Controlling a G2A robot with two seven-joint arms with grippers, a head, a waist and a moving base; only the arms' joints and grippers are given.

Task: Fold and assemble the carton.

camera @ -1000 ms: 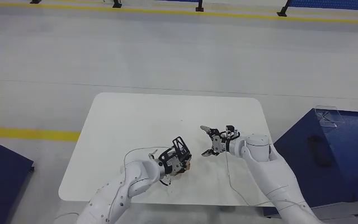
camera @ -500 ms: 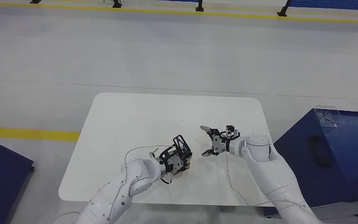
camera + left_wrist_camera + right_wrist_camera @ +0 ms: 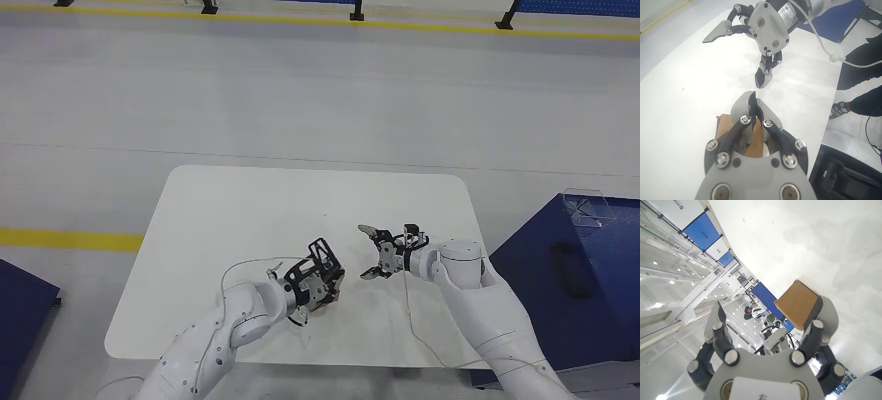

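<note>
The left end effector (image 3: pixel 754 98) has its two fingers (image 3: pixel 738 111) brought together, the pads meeting at the tips with only a thin slit between them and nothing visible pinched there. The carton (image 3: pixel 723 126), a small brown cardboard piece, lies on the white tabletop (image 3: pixel 687 85) directly beneath those fingers, one corner poking out to the side and more brown showing through the gap near the finger roots; whether the fingers press on it cannot be told. From above, the carton (image 3: pixel 338 296) peeks out just past the tip of the left end effector (image 3: pixel 325 275), on the near half of the tabletop (image 3: pixel 250 220). The right end effector (image 3: pixel 732 60) faces the left one with its fingers spread wide and nothing between them; its nearer fingertip sits just beyond the left end effector's closed tips, close but apart. In the right wrist view the carton (image 3: pixel 797 303) shows as a flat-sided box beyond one finger of the right end effector (image 3: pixel 768 306), clear of the ribbed pad. From above, the right end effector (image 3: pixel 364 251) sits near the left one
</note>
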